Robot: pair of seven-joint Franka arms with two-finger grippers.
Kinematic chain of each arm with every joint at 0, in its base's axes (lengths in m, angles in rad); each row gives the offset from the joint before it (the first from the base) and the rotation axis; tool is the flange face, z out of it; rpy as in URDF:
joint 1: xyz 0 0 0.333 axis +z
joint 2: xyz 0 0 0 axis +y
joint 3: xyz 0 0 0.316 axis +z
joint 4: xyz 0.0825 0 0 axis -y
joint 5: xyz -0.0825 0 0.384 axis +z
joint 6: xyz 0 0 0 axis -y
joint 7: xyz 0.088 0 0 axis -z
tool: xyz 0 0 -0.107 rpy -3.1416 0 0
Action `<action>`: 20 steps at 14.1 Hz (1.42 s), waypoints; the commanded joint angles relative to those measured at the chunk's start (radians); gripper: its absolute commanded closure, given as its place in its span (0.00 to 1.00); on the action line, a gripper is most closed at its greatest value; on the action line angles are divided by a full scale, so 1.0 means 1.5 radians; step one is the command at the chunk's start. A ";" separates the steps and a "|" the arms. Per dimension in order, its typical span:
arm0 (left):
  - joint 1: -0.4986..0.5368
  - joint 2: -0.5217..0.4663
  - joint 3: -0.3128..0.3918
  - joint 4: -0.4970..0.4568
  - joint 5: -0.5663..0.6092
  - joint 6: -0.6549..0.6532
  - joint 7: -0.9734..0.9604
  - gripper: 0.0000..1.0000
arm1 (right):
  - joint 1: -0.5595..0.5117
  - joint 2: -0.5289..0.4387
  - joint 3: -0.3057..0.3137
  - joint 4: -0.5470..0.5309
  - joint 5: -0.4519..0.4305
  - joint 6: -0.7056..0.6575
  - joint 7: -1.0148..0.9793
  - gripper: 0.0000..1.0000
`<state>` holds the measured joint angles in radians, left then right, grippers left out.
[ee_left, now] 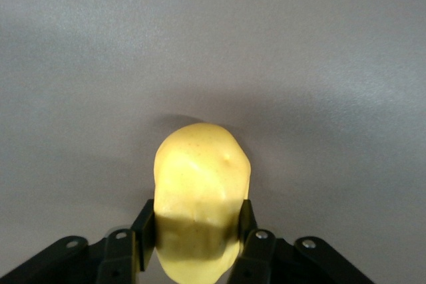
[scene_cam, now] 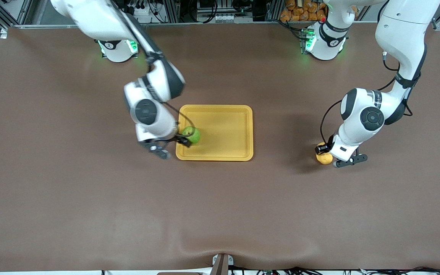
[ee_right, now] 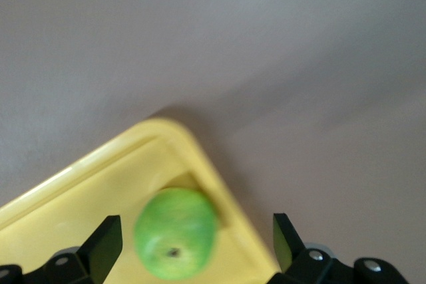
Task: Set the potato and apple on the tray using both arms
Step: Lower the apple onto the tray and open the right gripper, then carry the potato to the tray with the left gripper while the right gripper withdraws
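The green apple (scene_cam: 193, 135) lies in the yellow tray (scene_cam: 224, 130), at the tray's corner nearer the front camera and toward the right arm's end. My right gripper (scene_cam: 185, 139) is open over that corner. In the right wrist view its fingers stand wide on either side of the apple (ee_right: 176, 233) without touching it, above the tray's rim (ee_right: 219, 184). My left gripper (scene_cam: 325, 151) is shut on the yellow-orange potato (scene_cam: 324, 157), low at the table toward the left arm's end, well apart from the tray. In the left wrist view the pads press both sides of the potato (ee_left: 202, 184).
The brown table mat (scene_cam: 90, 191) spreads wide around the tray, with a fold at its edge nearest the front camera. A heap of orange items (scene_cam: 304, 11) lies off the table beside the left arm's base.
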<state>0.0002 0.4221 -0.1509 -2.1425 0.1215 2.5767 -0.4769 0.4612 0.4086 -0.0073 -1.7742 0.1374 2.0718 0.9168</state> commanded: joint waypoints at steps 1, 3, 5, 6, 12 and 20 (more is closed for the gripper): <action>-0.011 0.008 0.000 0.006 0.016 0.009 -0.023 1.00 | -0.112 -0.097 0.012 -0.031 0.007 -0.078 -0.133 0.00; -0.018 0.001 -0.001 0.006 0.016 0.008 -0.024 1.00 | -0.199 -0.148 0.011 -0.033 0.007 -0.135 -0.254 0.00; -0.019 -0.011 -0.003 0.007 0.015 0.006 -0.026 1.00 | -0.294 -0.196 0.011 -0.033 0.007 -0.194 -0.396 0.00; -0.019 -0.022 -0.007 0.007 0.015 0.005 -0.033 1.00 | -0.325 -0.222 0.011 -0.032 0.007 -0.218 -0.453 0.00; -0.018 -0.073 -0.097 0.082 0.014 -0.177 -0.140 1.00 | -0.368 -0.347 0.011 -0.021 -0.070 -0.322 -0.582 0.00; -0.093 -0.029 -0.200 0.165 0.015 -0.268 -0.358 1.00 | -0.336 -0.335 -0.028 0.100 -0.067 -0.395 -0.572 0.00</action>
<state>-0.0822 0.3307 -0.4509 -1.9398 0.1216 2.1938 -0.9382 -0.0586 -0.1084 -0.0368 -1.6442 0.0459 1.4915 0.0587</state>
